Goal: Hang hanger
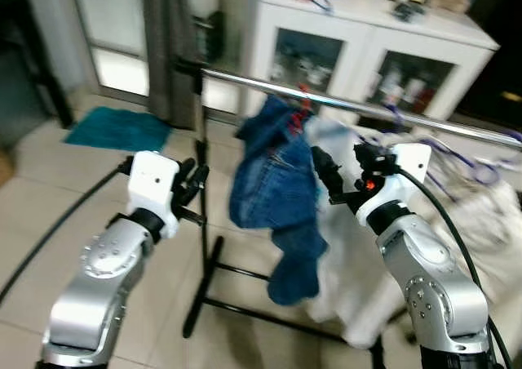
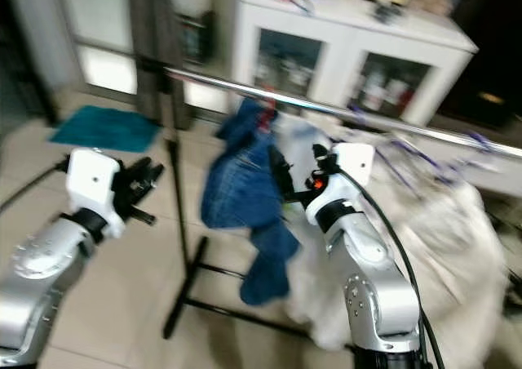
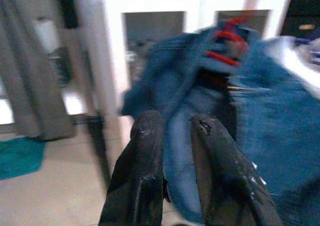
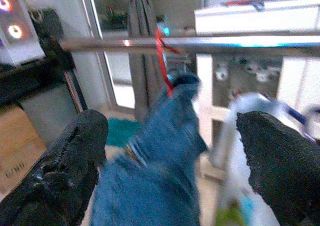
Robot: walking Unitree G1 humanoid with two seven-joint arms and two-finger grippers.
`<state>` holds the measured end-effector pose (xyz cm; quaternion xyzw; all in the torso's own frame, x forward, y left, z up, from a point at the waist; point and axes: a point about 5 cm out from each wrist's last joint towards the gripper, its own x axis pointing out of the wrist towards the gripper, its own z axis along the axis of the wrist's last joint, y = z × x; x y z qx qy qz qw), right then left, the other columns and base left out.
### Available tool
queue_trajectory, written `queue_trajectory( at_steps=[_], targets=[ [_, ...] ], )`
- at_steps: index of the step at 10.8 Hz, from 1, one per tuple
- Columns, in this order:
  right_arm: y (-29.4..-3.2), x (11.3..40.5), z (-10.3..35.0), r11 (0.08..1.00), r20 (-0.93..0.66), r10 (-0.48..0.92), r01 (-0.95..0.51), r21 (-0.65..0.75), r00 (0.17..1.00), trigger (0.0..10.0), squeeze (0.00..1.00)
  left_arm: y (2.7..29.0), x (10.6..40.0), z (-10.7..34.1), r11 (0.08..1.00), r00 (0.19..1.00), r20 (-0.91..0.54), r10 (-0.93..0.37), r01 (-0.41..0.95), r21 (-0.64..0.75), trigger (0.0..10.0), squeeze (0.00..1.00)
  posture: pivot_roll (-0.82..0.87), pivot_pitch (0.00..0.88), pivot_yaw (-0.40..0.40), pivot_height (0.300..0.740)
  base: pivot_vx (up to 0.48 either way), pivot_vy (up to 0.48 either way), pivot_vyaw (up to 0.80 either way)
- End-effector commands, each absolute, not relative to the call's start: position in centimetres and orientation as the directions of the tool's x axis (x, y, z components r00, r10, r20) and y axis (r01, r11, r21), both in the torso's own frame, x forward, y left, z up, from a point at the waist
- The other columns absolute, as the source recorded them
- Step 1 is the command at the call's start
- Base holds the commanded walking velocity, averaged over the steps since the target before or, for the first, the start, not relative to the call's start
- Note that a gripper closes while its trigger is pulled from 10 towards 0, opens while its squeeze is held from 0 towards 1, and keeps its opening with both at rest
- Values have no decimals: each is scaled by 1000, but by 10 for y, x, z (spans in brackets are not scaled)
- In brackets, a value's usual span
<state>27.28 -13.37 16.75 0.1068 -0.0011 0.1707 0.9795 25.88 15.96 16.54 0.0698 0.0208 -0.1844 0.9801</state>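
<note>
On the rail [image 1: 342, 101], jeans [image 1: 273, 181] hang from the red hanger [image 4: 161, 56], hook over it. Right tool [image 1: 326, 177] beside the jeans, fingers apart, empty. Left tool [image 1: 192, 185] short of them, nearly closed. Denim looks heavy, floppy; grip the stiff hanger.

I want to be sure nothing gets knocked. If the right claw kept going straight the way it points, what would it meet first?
Most likely the blue jeans hanging on the red hanger: they sit between the open right claw's fingers, before the rail. Depth is blurred.
</note>
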Motion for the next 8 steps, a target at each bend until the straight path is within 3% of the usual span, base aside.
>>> queue_trajectory(
  at_steps=[1, 4, 7, 8],
  targets=[
    [-134, 274, 156, 912, -36, 367, -352, 210, 930, 10000, 1000, 155, 256, 165, 922, 932, -69, -356, 362, 134, 10000, 0, 116, 0, -86, 740, 0, 0, 0],
    [-130, 278, 152, 912, -39, 352, -333, 238, 935, 10000, 1000, 161, 257, 168, 938, 947, -35, -320, 322, 126, 10000, 0, 127, 0, -106, 740, 0, 0, 0],
    [-129, 280, 152, 918, -33, 348, -333, 214, 937, 10000, 1000, 159, 257, 167, 930, 940, -40, -340, 342, 135, 10000, 0, 128, 0, -104, 740, 355, 0, 783],
    [-130, 280, 153, 920, -25, 333, -319, 229, 942, 10000, 1000, 158, 257, 166, 926, 936, -47, -349, 352, 136, 10000, 0, 126, 0, -101, 740, 364, 0, 0]
  ],
)
